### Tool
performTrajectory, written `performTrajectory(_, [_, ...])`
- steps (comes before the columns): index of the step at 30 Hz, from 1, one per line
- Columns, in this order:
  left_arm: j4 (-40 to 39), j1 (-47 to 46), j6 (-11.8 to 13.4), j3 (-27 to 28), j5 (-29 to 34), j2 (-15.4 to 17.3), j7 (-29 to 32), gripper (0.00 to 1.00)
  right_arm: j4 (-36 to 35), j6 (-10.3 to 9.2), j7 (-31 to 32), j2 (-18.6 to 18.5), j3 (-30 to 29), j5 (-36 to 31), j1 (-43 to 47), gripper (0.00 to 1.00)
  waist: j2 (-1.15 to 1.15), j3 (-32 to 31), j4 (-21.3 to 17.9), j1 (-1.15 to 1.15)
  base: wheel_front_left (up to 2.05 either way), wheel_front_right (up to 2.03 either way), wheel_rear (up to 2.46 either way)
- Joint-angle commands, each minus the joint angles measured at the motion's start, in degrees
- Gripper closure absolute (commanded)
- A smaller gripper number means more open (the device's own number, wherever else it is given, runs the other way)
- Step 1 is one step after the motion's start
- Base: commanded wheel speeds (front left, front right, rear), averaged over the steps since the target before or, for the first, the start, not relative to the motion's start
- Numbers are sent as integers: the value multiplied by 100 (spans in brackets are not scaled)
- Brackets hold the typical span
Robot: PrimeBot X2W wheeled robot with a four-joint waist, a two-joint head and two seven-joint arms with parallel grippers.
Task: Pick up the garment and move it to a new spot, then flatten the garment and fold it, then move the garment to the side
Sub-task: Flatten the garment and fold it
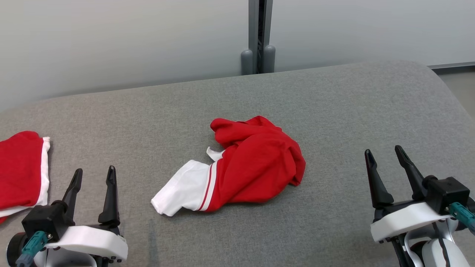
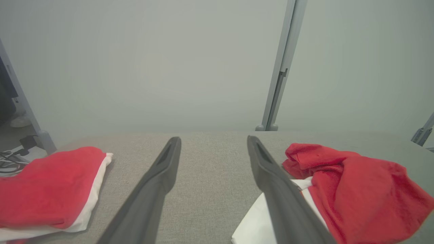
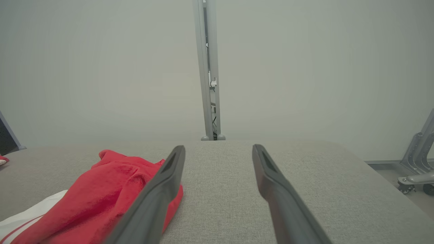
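A crumpled red garment point(image 1: 256, 167) with a white, red-striped part lies bunched in the middle of the grey padded table point(image 1: 334, 111). It also appears at the right in the left wrist view as the garment point(image 2: 356, 189), and at the lower left in the right wrist view as the garment point(image 3: 101, 200). My left gripper point(image 1: 94, 176) rests open at the lower left, well left of the garment. At the lower right my right gripper point(image 1: 384, 152) is open too, well right of it. Nothing sits between either pair of fingers point(image 2: 159, 176) point(image 3: 271, 176).
A second red and white garment point(image 1: 20, 174) lies folded at the table's left edge, just left of my left gripper. A grey wall with a vertical post point(image 1: 259, 37) stands behind the table. The table's right end has a rounded corner, with the floor point(image 1: 460, 81) beyond it.
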Motion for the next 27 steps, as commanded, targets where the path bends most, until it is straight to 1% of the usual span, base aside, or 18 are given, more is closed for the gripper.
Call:
performTrajectory(1, [-49, -65, 34, 25, -4, 24, -51, 0, -58, 0, 29, -44, 23, -52, -89, 0, 0, 36, 75, 0, 0, 0, 0])
performTrajectory(6, [-86, -285, -48, -4, -44, -15, -92, 0, -127, 0, 174, -191, 379, -33, -317, 0, 0, 199, 462, 0, 0, 0, 0])
performTrajectory(12, [44, -713, -216, -95, -91, -126, -223, 0, -7, 0, 447, -479, 1343, 100, -740, 0, 0, 423, 1167, 0, 0, 0, 0])
performTrajectory(13, [44, -713, -216, -95, -91, -126, -223, 0, -7, 0, 447, -479, 1343, 100, -740, 0, 0, 423, 1167, 0, 0, 0, 0])
performTrajectory(20, [386, -1212, -437, -327, -122, -365, -416, 0, 553, 0, 777, -818, 2725, 376, -1322, 0, 0, 708, 1983, 0, 0, 0, 0])
performTrajectory(21, [509, -1358, -508, -384, -118, -424, -474, 0, 736, 0, 839, -872, 3080, 482, -1473, 0, 0, 794, 2175, 0, 0, 0, 0])
performTrajectory(27, [914, -1689, -716, -546, -171, -664, -642, 0, 1314, 0, 1065, -1031, 3986, 778, -1959, 0, 0, 1023, 2578, 0, 0, 0, 0])
